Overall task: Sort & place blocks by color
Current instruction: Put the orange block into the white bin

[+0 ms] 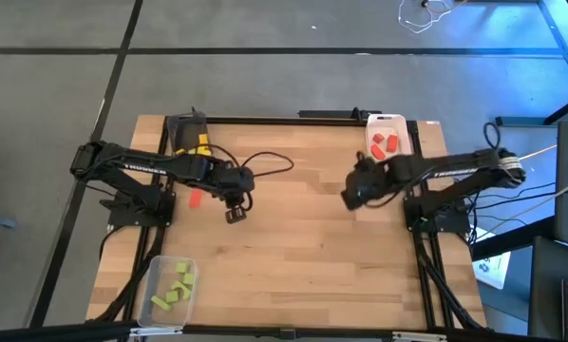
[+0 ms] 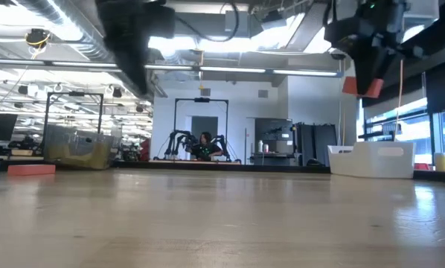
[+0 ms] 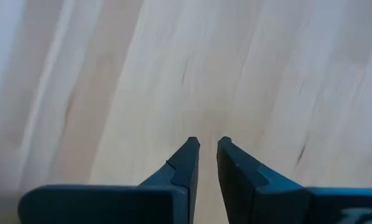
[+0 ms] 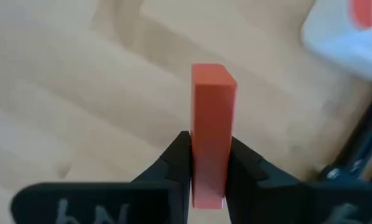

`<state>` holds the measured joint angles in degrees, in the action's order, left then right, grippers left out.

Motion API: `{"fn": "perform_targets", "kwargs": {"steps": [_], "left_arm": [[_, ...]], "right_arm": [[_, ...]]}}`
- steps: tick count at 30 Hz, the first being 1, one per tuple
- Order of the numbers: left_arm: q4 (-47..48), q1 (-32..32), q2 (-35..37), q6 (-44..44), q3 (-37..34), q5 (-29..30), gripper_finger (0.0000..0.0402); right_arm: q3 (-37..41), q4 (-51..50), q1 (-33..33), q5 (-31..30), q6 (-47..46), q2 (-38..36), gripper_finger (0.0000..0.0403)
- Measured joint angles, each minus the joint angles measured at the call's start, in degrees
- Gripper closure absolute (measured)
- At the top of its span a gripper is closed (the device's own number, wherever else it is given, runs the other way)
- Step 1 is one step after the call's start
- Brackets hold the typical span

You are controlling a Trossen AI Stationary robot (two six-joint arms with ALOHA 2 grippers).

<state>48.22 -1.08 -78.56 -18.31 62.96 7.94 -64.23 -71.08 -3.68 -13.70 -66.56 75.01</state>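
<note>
My right gripper (image 1: 352, 197) hangs high above the table's right half, shut on a red block (image 4: 212, 118). The block also shows in the low view (image 2: 370, 87). My left gripper (image 1: 235, 211) hovers over bare wood left of centre. It is empty, with only a narrow slit between its fingertips (image 3: 207, 144). Another red block (image 1: 195, 198) lies flat on the table beside the left arm. More red blocks lie in the white tray (image 1: 387, 142), yellow ones in the dark grey tray (image 1: 194, 141), and green ones in the clear tray (image 1: 173, 285). My right gripper pinches the red block between its two fingers, on its two opposite broad sides near its middle (image 4: 211, 158). The block runs across the fingers, and its ends stick out to either side of them. It hangs below the gripper, slightly tilted, well clear of the table.
The white tray stands at the far right corner, and it shows in the low view (image 2: 371, 160). The dark grey tray is at the far left, and the clear tray is at the near left corner. The table's middle and near right are bare wood (image 1: 312, 256).
</note>
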Motion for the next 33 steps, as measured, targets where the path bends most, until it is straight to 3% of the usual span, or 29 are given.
{"fn": "perform_targets", "kwargs": {"steps": [8, 18, 26, 33], "left_arm": [[-11.4, 4.6, 0.0, 4.5, 0.0, -0.1, 0.0364], [-12.7, 7.2, 0.0, 3.3, 0.0, -0.1, 0.0361], [-12.8, 7.4, 0.0, 0.3, 0.0, -0.1, 0.0360], [-12.8, 7.4, 0.0, -2.2, 0.0, 0.3, 0.0360]], "right_arm": [[0.0, -0.5, 19.0, -3.2, 20.3, 0.3, 0.0345], [0.0, 1.7, 41.5, -4.4, 40.8, 5.5, 0.0345], [0.0, 8.4, 50.7, -0.3, 49.3, 11.6, 0.0343], [0.0, 8.6, 53.8, -0.2, 50.8, 16.6, 0.0280]]}}
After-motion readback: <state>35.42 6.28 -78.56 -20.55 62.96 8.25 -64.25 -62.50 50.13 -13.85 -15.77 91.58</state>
